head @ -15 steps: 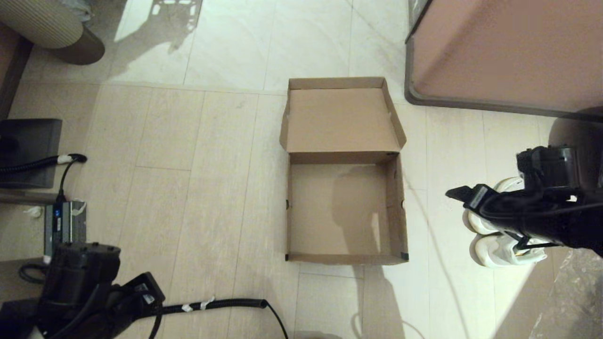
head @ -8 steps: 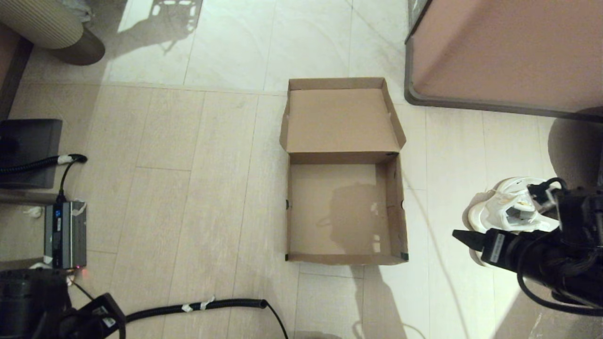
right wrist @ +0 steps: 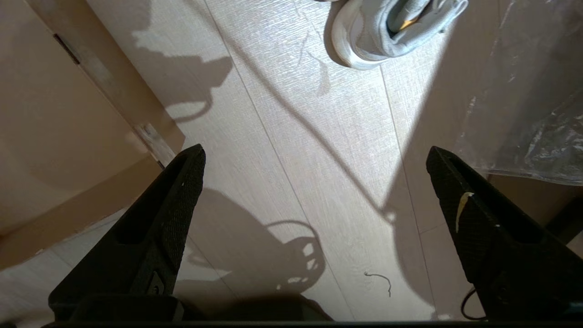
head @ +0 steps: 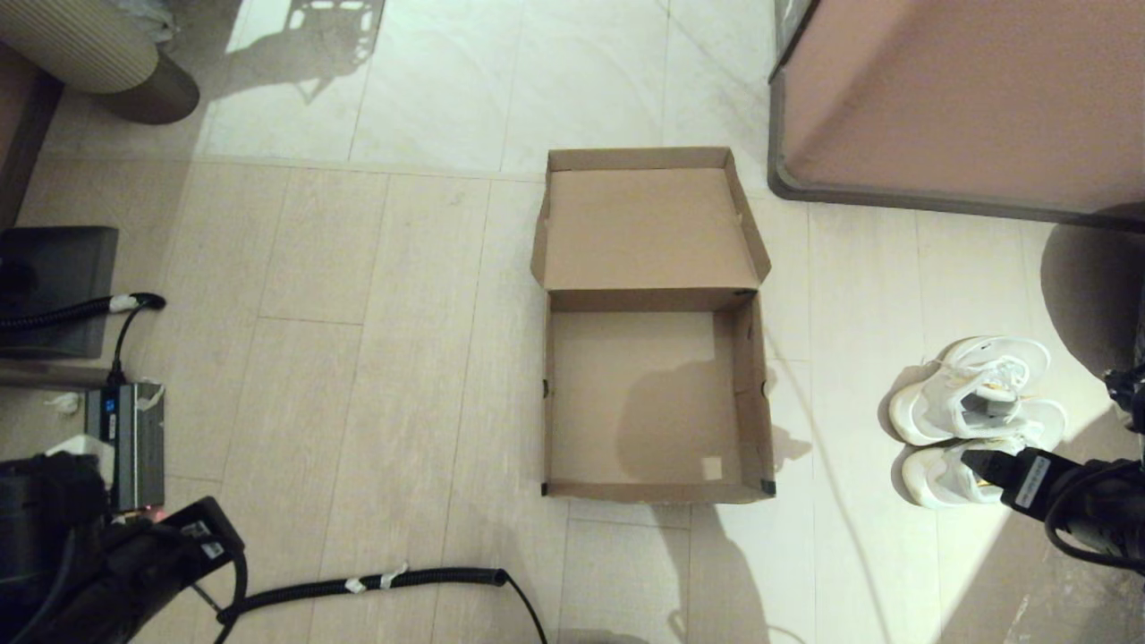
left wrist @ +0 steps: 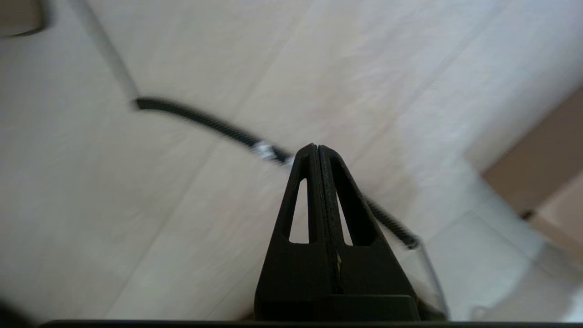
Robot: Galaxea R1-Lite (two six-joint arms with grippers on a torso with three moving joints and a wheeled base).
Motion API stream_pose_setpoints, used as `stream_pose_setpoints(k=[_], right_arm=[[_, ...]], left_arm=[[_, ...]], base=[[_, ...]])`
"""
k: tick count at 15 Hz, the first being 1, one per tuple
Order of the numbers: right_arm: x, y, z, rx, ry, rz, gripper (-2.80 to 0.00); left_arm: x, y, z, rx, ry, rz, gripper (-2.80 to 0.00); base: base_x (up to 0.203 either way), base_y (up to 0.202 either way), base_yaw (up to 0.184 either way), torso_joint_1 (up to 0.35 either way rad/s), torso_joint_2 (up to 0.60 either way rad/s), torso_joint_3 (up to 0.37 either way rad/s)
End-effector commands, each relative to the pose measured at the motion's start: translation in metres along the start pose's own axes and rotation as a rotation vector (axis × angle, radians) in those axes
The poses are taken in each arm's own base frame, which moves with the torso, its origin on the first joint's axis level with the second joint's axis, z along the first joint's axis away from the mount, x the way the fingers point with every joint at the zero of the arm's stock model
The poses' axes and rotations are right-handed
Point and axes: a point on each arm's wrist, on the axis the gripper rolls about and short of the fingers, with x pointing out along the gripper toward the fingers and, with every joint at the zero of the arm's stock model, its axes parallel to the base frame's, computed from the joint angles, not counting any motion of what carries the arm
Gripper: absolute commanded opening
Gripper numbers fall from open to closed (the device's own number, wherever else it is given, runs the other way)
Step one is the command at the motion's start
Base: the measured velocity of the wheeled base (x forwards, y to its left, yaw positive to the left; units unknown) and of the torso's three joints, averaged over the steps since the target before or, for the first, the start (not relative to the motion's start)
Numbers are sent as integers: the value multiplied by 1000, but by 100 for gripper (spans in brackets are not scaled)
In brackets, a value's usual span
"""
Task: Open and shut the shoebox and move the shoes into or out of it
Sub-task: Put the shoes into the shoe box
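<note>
The brown cardboard shoebox [head: 747, 402] stands on the floor in the middle of the head view. Its lid [head: 648, 228] is flipped back and nothing lies inside. The two white sneakers [head: 979, 416] sit side by side on the floor to the box's right. My right gripper [right wrist: 314, 149] hovers high beside the nearer shoe [right wrist: 387, 27], open and holding nothing. In the head view the right gripper [head: 979, 465] overlaps that shoe's near side. My left gripper [left wrist: 316, 148] is shut and empty, high at the near left [head: 210, 532], far from the box.
A large pinkish-brown cabinet [head: 966, 98] stands at the far right behind the shoes. A black corrugated cable [head: 402, 580] crosses the near floor. A small power unit [head: 125, 443] and a dark box [head: 54, 286] sit at the left. Clear plastic sheeting [right wrist: 537, 91] lies near the right.
My right arm has drawn back from above the shoes toward the near right, leaving the farther shoe uncovered on the floor. The left arm shifted a little at the near left.
</note>
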Motion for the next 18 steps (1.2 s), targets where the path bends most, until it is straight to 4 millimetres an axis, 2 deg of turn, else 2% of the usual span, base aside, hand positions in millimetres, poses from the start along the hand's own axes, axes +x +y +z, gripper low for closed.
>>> stream_pose_setpoints(k=[1,2,4,8,9,12,14,16,18], right_arm=[[17,10,6,-6,14,0,0],[23,18,8,-16,25,20,0],[39,37,0,-66,94,83,0],[81,76,-13,-158,119,159,0],[89,82,-14,-158,104,171,-280],[102,91,-9,-132,56,190,-280],[108,93,-8,-129,55,185,-280],[114,83,0,-103,41,152,-280],[124,59,13,-41,22,80,-280]], left_arm=[[14,-14,4,5,2,-38,-280],[16,-23,2,21,8,-79,-280],[26,-40,-7,66,58,-127,-280],[47,-82,-11,114,82,-209,-280],[52,-88,-10,113,80,-214,-280],[64,-101,-19,135,106,-223,-280],[70,-118,-22,151,107,-252,-280],[71,-128,-22,149,78,-261,-280],[68,-122,-27,158,84,-238,-280]], base=[[0,0,0,0,0,0],[0,0,0,0,0,0],[0,0,0,0,0,0],[0,0,0,0,0,0],[0,0,0,0,0,0],[0,0,0,0,0,0],[0,0,0,0,0,0],[0,0,0,0,0,0],[0,0,0,0,0,0]])
